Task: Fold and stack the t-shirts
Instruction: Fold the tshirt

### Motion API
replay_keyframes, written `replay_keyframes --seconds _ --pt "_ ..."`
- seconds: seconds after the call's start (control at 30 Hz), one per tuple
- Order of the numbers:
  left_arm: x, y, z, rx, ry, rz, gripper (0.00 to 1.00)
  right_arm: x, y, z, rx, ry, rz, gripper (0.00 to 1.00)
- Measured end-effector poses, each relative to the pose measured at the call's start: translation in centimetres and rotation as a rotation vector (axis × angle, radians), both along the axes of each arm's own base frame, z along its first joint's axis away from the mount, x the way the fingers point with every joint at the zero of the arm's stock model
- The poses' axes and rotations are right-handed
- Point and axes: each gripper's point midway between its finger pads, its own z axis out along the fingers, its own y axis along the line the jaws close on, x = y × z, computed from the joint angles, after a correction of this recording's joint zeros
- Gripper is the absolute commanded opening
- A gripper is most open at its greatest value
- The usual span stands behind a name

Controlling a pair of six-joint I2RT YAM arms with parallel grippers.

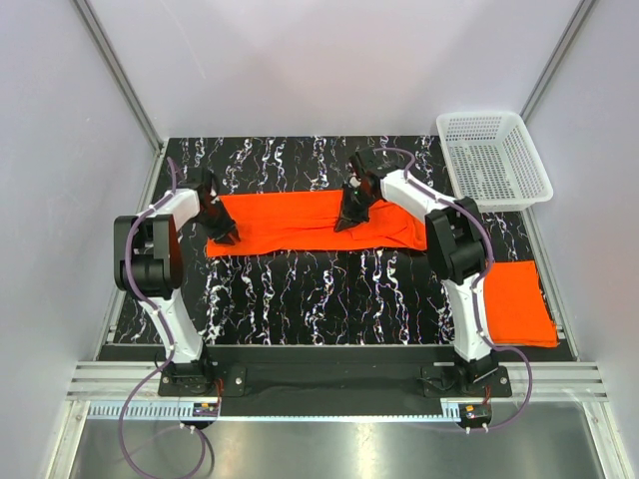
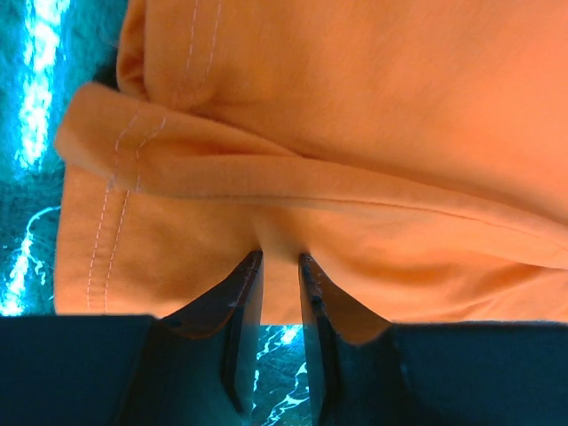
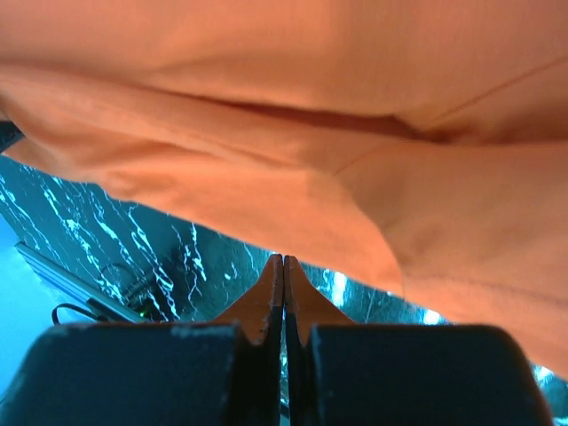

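With the left gripper (image 2: 280,259), points at the flat cloth near the edge of the long t-shirt (image 2: 355,106), jaws a little apart. With the right gripper (image 3: 282,259), jaws pressed tight, appears to nip an edge farther to the right. Works at two spots at once, likely so the orange band across the middle of the table (image 1: 319,289) lifts evenly for another fold. Reserves the near right corner for the folded t-shirt (image 1: 519,304), presumably the stack's base, well apart from the basket (image 1: 494,158).
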Motion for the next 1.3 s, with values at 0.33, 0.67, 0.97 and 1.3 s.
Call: replay_keyframes --seconds 0.33,0.67,0.97,1.3 --pt "-0.3 0.0 -0.2 0.000 0.010 -0.004 0.28 1.5 0.9 -2.8 0.002 0.021 -0.024 0.00" --pt "-0.5 0.1 -0.3 0.007 0.010 -0.025 0.28 4.7 2.2 -3.1 0.019 -0.031 -0.053 0.00" --pt "-1.2 0.1 -0.2 0.009 0.035 -0.035 0.32 6.7 3.0 -3.9 0.026 -0.056 -0.062 0.02" --pt "2.5 0.6 4.3 0.026 -0.095 -0.065 0.37 4.3 1.8 -2.9 -0.004 -0.008 -0.037 0.41"
